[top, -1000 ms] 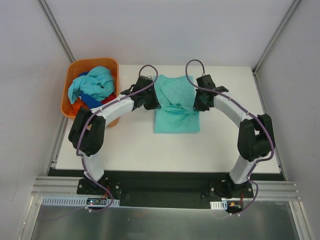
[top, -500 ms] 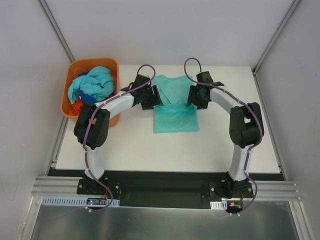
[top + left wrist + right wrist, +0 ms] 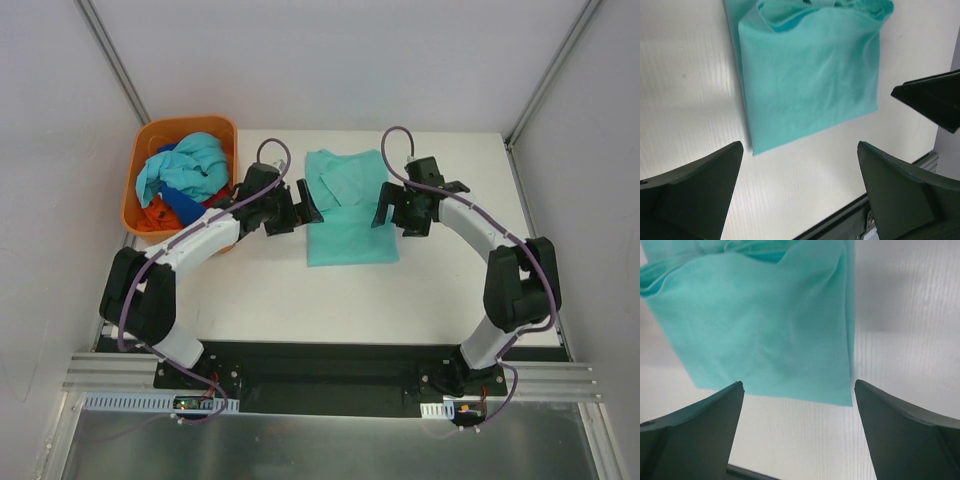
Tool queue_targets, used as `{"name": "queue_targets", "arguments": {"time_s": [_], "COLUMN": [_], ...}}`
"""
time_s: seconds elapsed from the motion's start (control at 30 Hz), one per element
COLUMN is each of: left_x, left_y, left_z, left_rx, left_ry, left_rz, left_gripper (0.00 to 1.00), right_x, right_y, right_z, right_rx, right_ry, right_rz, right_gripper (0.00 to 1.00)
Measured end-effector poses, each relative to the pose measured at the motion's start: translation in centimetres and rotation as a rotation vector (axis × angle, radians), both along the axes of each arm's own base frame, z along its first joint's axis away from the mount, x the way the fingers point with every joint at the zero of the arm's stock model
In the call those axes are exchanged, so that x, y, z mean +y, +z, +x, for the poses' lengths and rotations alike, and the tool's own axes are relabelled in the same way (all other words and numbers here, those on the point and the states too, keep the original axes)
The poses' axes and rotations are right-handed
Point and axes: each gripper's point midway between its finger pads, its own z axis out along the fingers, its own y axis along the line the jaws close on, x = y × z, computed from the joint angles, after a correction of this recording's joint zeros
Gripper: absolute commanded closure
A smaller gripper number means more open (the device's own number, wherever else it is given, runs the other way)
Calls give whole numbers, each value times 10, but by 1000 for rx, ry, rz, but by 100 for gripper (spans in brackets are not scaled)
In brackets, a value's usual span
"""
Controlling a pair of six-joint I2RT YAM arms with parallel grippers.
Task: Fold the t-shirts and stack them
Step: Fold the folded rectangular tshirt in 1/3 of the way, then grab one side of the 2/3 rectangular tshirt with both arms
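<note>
Table [image 3: 260,300] nearest, white. Further out, left gripper [image 3: 305,200]: gapes wide, grips nothing, hangs just beside left edge of teal-green t-shirt [image 3: 350,225]. Right gripper [image 3: 381,205] opposite: likewise spread, empty, just off right edge. Shirt between both, flat on table, folded to rough rectangle; near hem neat, far end bunched with loose layers round collar. Reads as fold nearly done, wants one more pass or a tidy. Risk: pinching top layer only at that bunched end and peeling fold open; or dragging whole cloth across smooth table instead of folding. Far left, orange basket [image 3: 140,135] with aqua t-shirt [image 3: 190,168], blue t-shirt [image 3: 182,204], orange-red t-shirt [image 3: 150,213] tangled inside. Risk there: hauling several out at once.
</note>
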Motion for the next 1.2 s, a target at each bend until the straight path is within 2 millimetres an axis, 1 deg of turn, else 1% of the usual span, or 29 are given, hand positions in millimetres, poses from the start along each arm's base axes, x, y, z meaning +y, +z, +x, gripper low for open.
{"name": "queue_targets", "arguments": {"time_s": [0.07,0.1,0.17,0.23,0.3,0.4,0.5,0.63,0.73,0.77,0.83,0.93,1.0,1.07,1.13,1.17,1.2], "left_x": [1,2,4,9,16,26,31,32,33,33,33,33,33,33,31,29,27], "left_y": [-1,-5,-19,-38,-51,-63,-65,-65,-67,-67,-66,-66,-67,-66,-64,-64,-63], "left_z": [-18,-29,-46,-64,-77,-90,-98,-101,-102,-102,-102,-102,-102,-100,-94,-90,-86], "left_rx": [2,17,50,103,142,176,183,183,193,194,194,194,194,191,185,181,179], "left_ry": [-9,-13,-19,-17,-6,20,39,46,56,57,59,60,61,64,69,73,74], "left_rz": [-6,-5,5,22,39,54,53,46,42,41,39,39,40,41,46,48,49], "left_gripper": [0,1,1,1,1,1,1,1,1,1,1,1,1,1,8,10,17], "right_x": [4,10,23,37,53,80,93,104,108,109,111,111,109,103,92,85,80], "right_y": [5,8,14,17,16,11,-2,-24,-42,-42,-35,-30,-28,-19,-2,10,20], "right_z": [-13,-17,-15,-12,-6,18,45,85,102,105,112,114,108,96,74,64,56], "right_rx": [2,1,-21,-30,-29,-30,-28,-30,-13,-7,-28,-37,-31,-28,-33,-45,-62], "right_ry": [26,51,95,142,184,232,237,224,212,211,211,212,214,214,206,197,190], "right_rz": [30,61,114,150,178,217,220,217,221,231,235,237,235,230,216,206,199], "right_gripper": [3,3,3,3,3,3,3,2,2,2,2,3,3,3,3,3,3]}}
